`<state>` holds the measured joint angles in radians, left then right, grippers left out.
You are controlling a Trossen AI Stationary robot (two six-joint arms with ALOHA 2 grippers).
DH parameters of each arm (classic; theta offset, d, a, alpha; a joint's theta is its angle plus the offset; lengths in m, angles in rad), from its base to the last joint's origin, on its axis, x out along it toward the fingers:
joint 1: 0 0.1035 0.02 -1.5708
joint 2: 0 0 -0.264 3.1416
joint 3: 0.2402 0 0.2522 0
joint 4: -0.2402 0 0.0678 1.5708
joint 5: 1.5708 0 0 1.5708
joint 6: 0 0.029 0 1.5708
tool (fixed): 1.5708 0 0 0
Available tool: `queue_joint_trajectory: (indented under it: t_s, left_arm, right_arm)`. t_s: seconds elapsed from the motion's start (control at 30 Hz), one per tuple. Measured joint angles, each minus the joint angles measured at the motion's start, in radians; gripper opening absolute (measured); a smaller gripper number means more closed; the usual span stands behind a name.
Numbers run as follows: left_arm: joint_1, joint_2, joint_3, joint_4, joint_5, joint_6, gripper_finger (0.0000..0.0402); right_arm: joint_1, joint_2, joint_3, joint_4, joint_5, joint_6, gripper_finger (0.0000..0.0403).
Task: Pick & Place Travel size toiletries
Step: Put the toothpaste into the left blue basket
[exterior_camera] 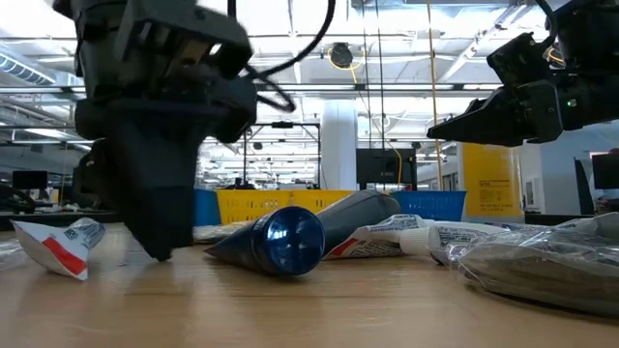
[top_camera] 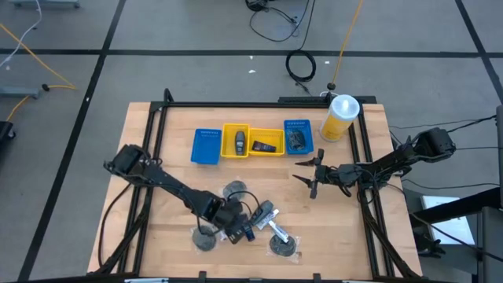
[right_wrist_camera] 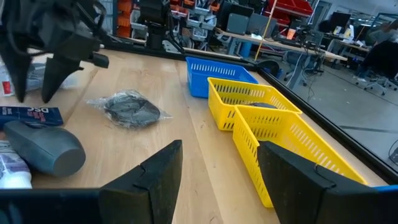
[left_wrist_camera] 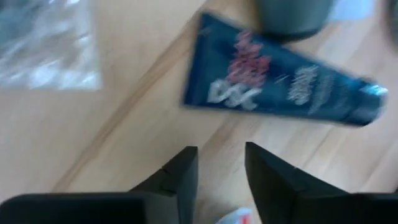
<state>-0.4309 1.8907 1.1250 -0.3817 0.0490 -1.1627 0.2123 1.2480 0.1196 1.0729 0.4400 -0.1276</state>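
Item: dark blue tube, lying on the surface amid the toiletries. My left tool, fingers narrowly parted, empty, just beside it. Right tool spread, waiting. Risk: closing short, nudging the tube away.

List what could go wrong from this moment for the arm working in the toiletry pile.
1. The left gripper sits low in a tight cluster; it could nudge the dark blue tube or the wrapped grey disc aside.
2. Nothing shows between its fingers, so closing here may catch nothing.
3. The round-capped blue tube could roll if bumped.
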Motion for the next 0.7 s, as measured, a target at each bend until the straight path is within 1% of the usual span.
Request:
queue_joint_trajectory:
  t_s: [0.1,0.23,0.33,0.43,0.5,0.57,0.7]
  left_arm:
    - [0.013,-0.033,-0.001,-0.017,0.046,0.01,0.0106]
    - [0.016,-0.108,-0.001,-0.131,0.083,-0.014,0.009]
    - [0.004,-0.172,-0.001,-0.248,0.083,-0.094,0.0089]
    - [-0.017,-0.217,0.0,-0.342,0.086,-0.208,0.0089]
    - [-0.031,-0.226,0.0,-0.373,0.092,-0.278,0.0101]
    - [-0.045,-0.225,-0.001,-0.375,0.089,-0.334,0.0126]
    - [-0.051,-0.214,-0.023,-0.33,0.078,-0.429,0.0201]
  right_arm:
    - [0.0,0.0,0.0,0.0,0.0,0.0,0.0201]
    - [0.0,0.0,0.0,-0.001,0.0,0.003,0.0201]
    - [0.0,0.0,0.0,-0.001,0.0,0.003,0.0201]
    - [0.0,0.0,0.0,-0.002,0.0,0.003,0.0201]
    - [0.0,0.0,0.0,-0.003,0.0,0.003,0.0201]
    - [0.0,0.0,0.0,-0.004,0.0,0.003,0.0201]
    - [0.0,0.0,0.0,-0.004,0.0,0.003,0.0201]
